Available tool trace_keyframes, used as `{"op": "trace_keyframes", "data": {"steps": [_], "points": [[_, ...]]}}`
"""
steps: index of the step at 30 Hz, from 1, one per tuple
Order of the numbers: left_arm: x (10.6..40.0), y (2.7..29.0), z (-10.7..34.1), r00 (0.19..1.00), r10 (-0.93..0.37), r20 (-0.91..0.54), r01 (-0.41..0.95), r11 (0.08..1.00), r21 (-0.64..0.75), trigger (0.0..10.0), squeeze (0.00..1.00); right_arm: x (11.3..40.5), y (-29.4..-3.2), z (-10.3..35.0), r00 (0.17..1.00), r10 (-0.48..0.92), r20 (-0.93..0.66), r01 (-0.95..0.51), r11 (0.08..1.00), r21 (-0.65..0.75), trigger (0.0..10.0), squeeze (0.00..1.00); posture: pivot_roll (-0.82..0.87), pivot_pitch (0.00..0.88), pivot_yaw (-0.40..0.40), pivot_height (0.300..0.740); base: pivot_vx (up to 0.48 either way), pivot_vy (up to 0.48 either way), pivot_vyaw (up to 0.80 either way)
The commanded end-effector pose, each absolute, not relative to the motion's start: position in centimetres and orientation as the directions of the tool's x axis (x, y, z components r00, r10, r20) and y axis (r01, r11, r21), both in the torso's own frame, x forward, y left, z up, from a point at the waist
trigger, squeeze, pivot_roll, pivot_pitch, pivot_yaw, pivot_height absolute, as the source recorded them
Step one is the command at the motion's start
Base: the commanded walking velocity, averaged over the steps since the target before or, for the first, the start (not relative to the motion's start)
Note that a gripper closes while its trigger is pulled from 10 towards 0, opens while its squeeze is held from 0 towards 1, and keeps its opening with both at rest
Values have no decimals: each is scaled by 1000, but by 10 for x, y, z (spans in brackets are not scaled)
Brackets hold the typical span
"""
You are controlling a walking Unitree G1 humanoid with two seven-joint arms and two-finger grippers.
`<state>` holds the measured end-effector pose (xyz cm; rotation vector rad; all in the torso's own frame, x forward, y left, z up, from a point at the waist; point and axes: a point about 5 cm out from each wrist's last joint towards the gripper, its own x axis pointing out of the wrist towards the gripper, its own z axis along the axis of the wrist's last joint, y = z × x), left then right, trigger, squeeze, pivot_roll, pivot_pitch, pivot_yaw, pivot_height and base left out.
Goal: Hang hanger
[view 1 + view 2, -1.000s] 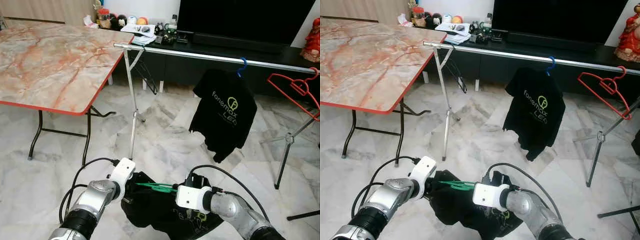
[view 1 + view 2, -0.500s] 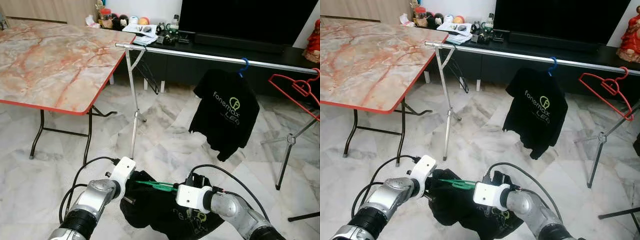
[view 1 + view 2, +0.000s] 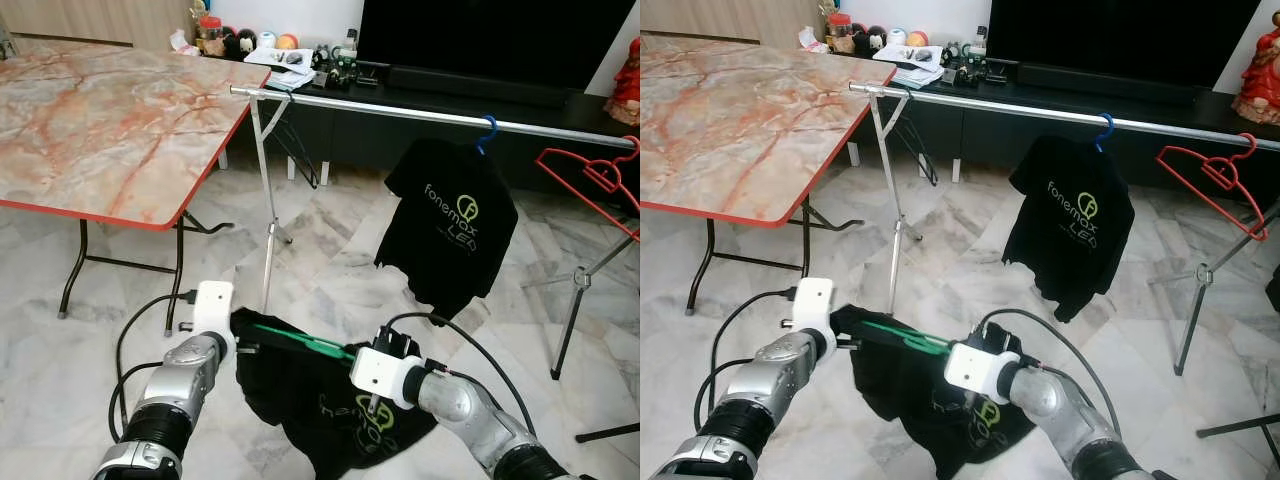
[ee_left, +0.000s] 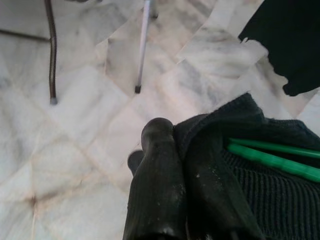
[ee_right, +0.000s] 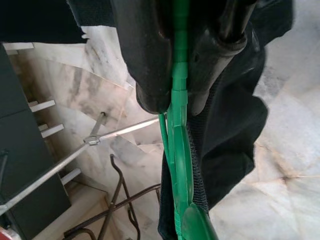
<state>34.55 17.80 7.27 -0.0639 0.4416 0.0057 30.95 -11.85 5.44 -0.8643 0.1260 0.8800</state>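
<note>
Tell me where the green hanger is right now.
The green hanger is low in front of the robot, inside a black shirt held between the left gripper and right gripper, below the silver rail.

Rail [image 3: 400,110] bare between the dark hanger by its left post [image 3: 266,215] and the blue-hooked black shirt [image 3: 450,225]; that stretch open. Right of shirt, red hanger [image 3: 590,180] occupies rail. Bench [image 3: 110,110] edge crowds rail's left end.

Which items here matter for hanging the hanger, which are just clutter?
In the job:
green plastic hanger
black T-shirt on it
silver clothes rail
left gripper, shut on the shirt
right gripper, shut on the hanger

Lying about:
black logo shirt on blue hanger
empty red hanger
marble-top folding table
</note>
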Motion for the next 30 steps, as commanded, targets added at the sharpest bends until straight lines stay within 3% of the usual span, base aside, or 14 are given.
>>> {"op": "trace_keyframes", "data": {"steps": [1,4,6,7,9,13,17,18,21,24,26,27,28,30], "points": [[339,210,69,879,149,-453,-156,987,21,0,0,305,-154,43,697,524,-490,-709,396,-584,10000,0,80,93,-66,740,0,0,0],[333,210,57,848,139,-512,-116,990,77,0,0,306,-156,47,724,518,-456,-683,442,-582,10000,0,77,92,-66,740,0,0,0],[327,213,47,820,161,-549,-66,980,189,0,0,311,-154,59,754,539,-374,-653,555,-516,10000,0,76,92,-66,740,0,0,0],[322,216,39,798,179,-576,-39,968,248,0,0,312,-153,69,749,574,-330,-661,625,-415,10000,0,76,93,-65,740,0,0,0],[321,217,38,794,184,-580,-38,966,254,0,0,312,-153,70,741,585,-330,-671,630,-390,10000,0,76,93,-65,740,0,0,0],[312,217,26,763,168,-624,125,909,397,0,0,310,-174,66,712,553,-432,-702,569,-428,10000,0,72,91,-69,740,0,0,0],[306,210,17,728,101,-678,198,916,348,0,0,314,-187,70,735,517,-439,-678,582,-450,10000,0,71,91,-70,740,0,0,0],[302,204,12,701,57,-711,261,907,330,0,0,320,-192,80,769,503,-394,-637,653,-409,10000,0,75,90,-70,740,0,0,0],[302,204,11,703,77,-707,286,879,381,0,0,323,-191,90,769,536,-349,-634,709,-309,10000,0,74,86,-67,740,0,0,0],[304,205,14,719,86,-690,273,878,394,0,0,320,-190,88,728,564,-390,-680,668,-303,10000,0,70,85,-66,740,0,0,0],[314,208,26,777,118,-618,169,907,387,0,0,301,-187,73,561,641,-524,-824,490,-284,10000,0,73,85,-66,740,0,0,0],[317,211,31,794,138,-592,126,915,383,0,0,294,-186,68,503,659,-559,-861,435,-263,10000,0,73,85,-66,740,0,0,0],[317,211,31,794,138,-592,126,915,383,0,0,294,-186,68,503,659,-559,-861,435,-263,10000,0,73,85,-66,740,0,0,0],[324,221,42,820,213,-531,-4,930,367,0,0,279,-186,58,385,667,-638,-921,319,-223,10000,0,75,84,-69,740,0,0,0]]}}
